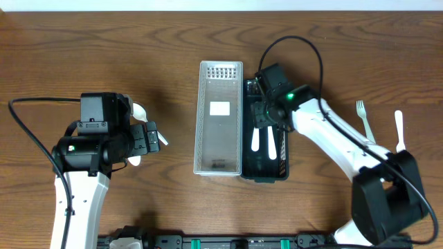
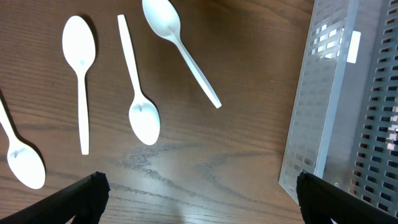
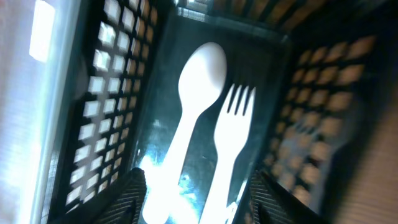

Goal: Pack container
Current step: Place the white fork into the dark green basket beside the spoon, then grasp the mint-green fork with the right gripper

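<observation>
Looks abt a third done, at a guess. In black bin (image 1: 264,169), right of centre: 1 spoon (image 3: 194,118) + 1 fork (image 3: 235,134), side by side, heads toward far end. Clear bin (image 1: 220,166), hard against black bin's left wall: nothing inside but a white label. Left to pack: 4 spoons (image 2: 144,118) loose on counter (image 1: 138,41) at left, plus loose fork (image 1: 364,117) + knife (image 1: 399,128) at right, well apart from bins.

Right hand (image 3: 199,199): low over black bin, partly open, a finger either side of the 2 handles, no grip on either as far as visible. Left hand (image 2: 199,199): wide open, holds nothing, hovers near side of the 4 spoons, just left of clear bin.

Materials: cutlery all white plastic, thin, smooth, slight gloss; oval spoon bowls, flat narrow handles, 4 tines on fork. Bins: long, narrow, rigid plastic, grid-perforated walls; black floor solid + shiny w/ glare. Counter: dark wood grain, low sheen.
</observation>
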`<state>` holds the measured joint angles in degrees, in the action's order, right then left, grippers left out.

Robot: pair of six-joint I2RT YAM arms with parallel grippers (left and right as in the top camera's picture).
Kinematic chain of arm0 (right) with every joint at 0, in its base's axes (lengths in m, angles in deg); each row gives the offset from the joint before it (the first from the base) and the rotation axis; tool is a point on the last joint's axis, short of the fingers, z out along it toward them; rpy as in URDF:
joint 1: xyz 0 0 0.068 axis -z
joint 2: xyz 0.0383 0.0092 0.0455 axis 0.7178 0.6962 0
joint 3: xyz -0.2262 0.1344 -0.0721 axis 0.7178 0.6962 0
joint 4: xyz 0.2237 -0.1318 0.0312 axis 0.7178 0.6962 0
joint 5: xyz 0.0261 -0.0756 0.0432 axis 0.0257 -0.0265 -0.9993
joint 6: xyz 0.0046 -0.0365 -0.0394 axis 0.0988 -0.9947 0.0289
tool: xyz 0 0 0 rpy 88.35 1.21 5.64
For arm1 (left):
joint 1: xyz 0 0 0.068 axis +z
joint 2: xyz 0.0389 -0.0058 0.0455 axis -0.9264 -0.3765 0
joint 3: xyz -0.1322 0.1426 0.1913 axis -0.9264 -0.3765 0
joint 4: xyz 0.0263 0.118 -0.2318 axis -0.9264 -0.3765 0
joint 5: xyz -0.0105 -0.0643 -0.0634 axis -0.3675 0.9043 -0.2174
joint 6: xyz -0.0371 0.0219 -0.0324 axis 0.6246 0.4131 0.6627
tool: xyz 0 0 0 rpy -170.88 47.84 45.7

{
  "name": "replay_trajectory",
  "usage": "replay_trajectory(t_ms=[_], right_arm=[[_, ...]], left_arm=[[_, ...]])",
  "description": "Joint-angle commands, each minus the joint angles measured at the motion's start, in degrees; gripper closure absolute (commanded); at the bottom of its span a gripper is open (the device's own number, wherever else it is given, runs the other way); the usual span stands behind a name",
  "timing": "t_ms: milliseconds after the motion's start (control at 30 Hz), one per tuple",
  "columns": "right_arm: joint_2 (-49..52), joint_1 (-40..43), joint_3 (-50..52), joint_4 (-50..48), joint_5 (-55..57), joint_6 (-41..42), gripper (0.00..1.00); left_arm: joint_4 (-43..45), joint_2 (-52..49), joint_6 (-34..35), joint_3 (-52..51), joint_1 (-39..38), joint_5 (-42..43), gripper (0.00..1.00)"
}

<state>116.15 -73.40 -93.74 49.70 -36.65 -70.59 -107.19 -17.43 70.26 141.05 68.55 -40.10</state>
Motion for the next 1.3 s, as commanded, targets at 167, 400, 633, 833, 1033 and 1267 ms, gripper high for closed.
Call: replay_trajectory(t_ms=[167, 400, 633, 833, 1033, 1267], right_arm=[[-14.23, 16.20, -8.68, 3.32, 4.22, -2.97, 0.15], [-12.24, 36.79, -8.41, 11.28, 4.00, -13.22, 0.09], [-1.81, 46.25, -8.13, 13.31, 0.04, -20.00, 0.09], [7.34, 46.86, -8.13, 13.53, -0.33, -20.87, 0.09], [13.88, 46.86, -8.13, 12.50, -0.33, -20.90, 0.10], [18.53, 46.84, -8.13, 11.54, -0.39, -20.83, 0.11]], left_arm=[[-0.04, -0.11, -0.50, 1.29, 0.28, -0.48, 0.02], [0.11, -0.11, -0.50, 1.31, 0.28, -0.50, 0.02], [0.11, -0.11, -0.50, 1.31, 0.28, -0.50, 0.02], [0.11, -0.11, -0.50, 1.31, 0.28, -0.50, 0.02], [0.11, -0.11, -0.50, 1.31, 0.28, -0.50, 0.02], [0.09, -0.11, -0.50, 1.31, 0.28, -0.50, 0.02]])
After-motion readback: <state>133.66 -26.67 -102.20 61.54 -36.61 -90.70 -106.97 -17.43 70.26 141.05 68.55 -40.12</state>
